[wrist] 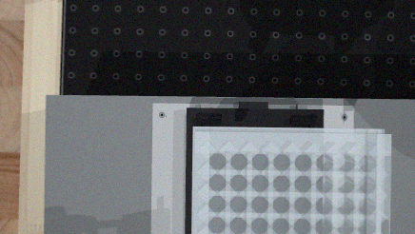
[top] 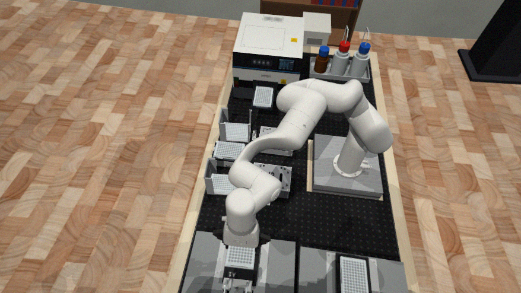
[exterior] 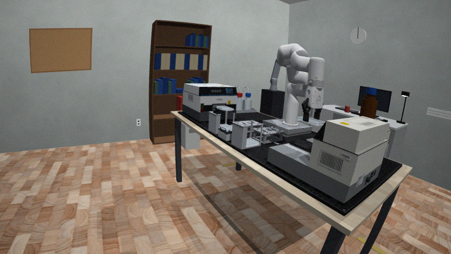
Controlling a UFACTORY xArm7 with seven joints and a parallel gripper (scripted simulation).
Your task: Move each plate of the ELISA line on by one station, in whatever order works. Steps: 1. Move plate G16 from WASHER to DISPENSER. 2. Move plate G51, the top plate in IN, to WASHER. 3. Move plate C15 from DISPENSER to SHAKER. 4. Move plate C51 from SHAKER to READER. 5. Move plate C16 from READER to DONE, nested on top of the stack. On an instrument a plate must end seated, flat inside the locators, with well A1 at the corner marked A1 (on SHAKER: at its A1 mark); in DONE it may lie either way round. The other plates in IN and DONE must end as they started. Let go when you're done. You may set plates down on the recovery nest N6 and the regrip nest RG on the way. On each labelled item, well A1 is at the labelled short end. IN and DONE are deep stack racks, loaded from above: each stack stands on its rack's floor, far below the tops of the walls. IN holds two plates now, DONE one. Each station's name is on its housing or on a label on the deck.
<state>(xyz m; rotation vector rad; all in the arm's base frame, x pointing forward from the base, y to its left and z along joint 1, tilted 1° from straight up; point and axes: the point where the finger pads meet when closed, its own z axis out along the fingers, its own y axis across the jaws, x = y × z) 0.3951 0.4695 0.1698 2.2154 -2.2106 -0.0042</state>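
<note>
My gripper (top: pixel 239 251) (exterior: pixel 310 114) is shut on a white well plate (top: pixel 239 257) (wrist: pixel 290 181); I cannot read its label. It holds the plate flat over the black nest (top: pixel 256 263) (wrist: pixel 214 119) of the grey front-left instrument (top: pixel 203 262) (wrist: pixel 100 157), whose near end bears an A1 mark (top: pixel 232 272). In the wrist view the plate covers most of the nest and only the nest's far and left edges show. The fingers themselves show on both sides of the wrist.
Another plate (top: pixel 353 273) lies on the front-right instrument. A plate (top: pixel 263 96) sits on the back instrument's tray. Two walled racks (top: pixel 223 120) (top: pixel 208 174) hold plates, with one more plate (top: pixel 228 149) between them. The grey nest blocks (top: pixel 282 176) are partly hidden by my arm. Bottles (top: pixel 340 58) stand at the back.
</note>
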